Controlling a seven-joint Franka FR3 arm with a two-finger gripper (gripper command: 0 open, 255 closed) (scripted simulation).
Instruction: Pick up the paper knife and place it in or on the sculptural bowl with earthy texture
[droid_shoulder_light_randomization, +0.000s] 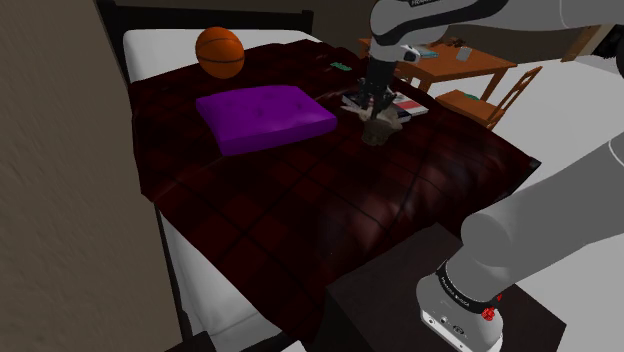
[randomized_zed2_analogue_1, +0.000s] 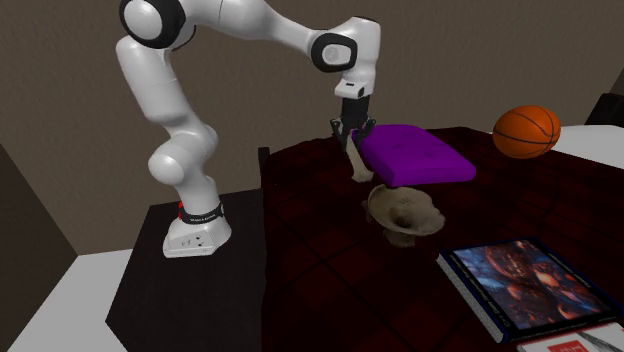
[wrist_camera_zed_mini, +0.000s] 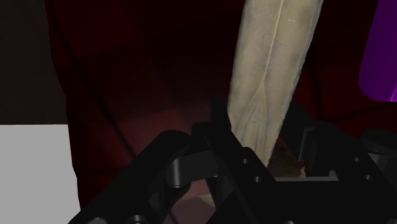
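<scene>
A pale beige paper knife (randomized_zed2_analogue_1: 357, 160) hangs blade-down from my black gripper (randomized_zed2_analogue_1: 351, 130), which is shut on its upper end. In the wrist view the long blade (wrist_camera_zed_mini: 270, 76) runs out from between the fingers (wrist_camera_zed_mini: 219, 137). The sculptural bowl (randomized_zed2_analogue_1: 405, 212), tan and rough with a wavy rim, sits on the dark red plaid bedspread (randomized_zed2_analogue_1: 320, 250) just below the knife and toward the second exterior view's right. In the shoulder view my gripper (droid_shoulder_light_randomization: 372, 100) hovers over the bowl (droid_shoulder_light_randomization: 378, 132). A brownish bit of the bowl (wrist_camera_zed_mini: 291, 167) peeks out behind the fingers.
A purple cushion (droid_shoulder_light_randomization: 263, 115) lies beside the bowl, with an orange basketball (droid_shoulder_light_randomization: 220, 52) behind it near the headboard. A book (randomized_zed2_analogue_1: 525, 285) lies on the bedspread past the bowl. A wooden table (droid_shoulder_light_randomization: 455, 62) and chair (droid_shoulder_light_randomization: 490, 100) stand beyond the bed. My dark stand (droid_shoulder_light_randomization: 400, 300) is at the bed's foot.
</scene>
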